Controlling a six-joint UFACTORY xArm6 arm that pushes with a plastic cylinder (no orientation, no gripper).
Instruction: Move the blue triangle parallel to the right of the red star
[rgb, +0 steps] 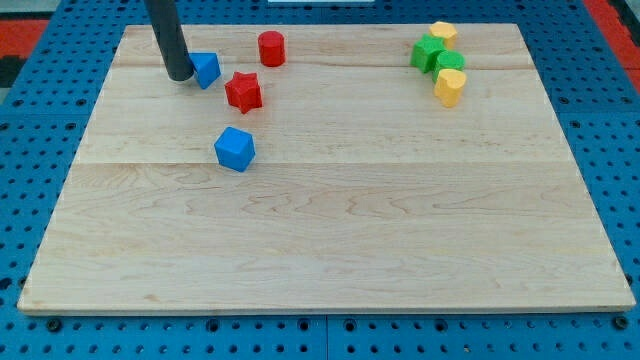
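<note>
The blue triangle (207, 69) lies near the view's top left of the wooden board (330, 230). The red star (243, 91) lies just to its lower right, a small gap apart. My tip (181, 74) stands at the blue triangle's left edge, touching it or nearly so. The dark rod rises from there to the view's top.
A blue cube (235, 149) lies below the red star. A red cylinder (271, 48) stands above and right of the star. At the view's top right two green blocks (437, 54) and two yellow blocks (450, 86) sit in a tight cluster.
</note>
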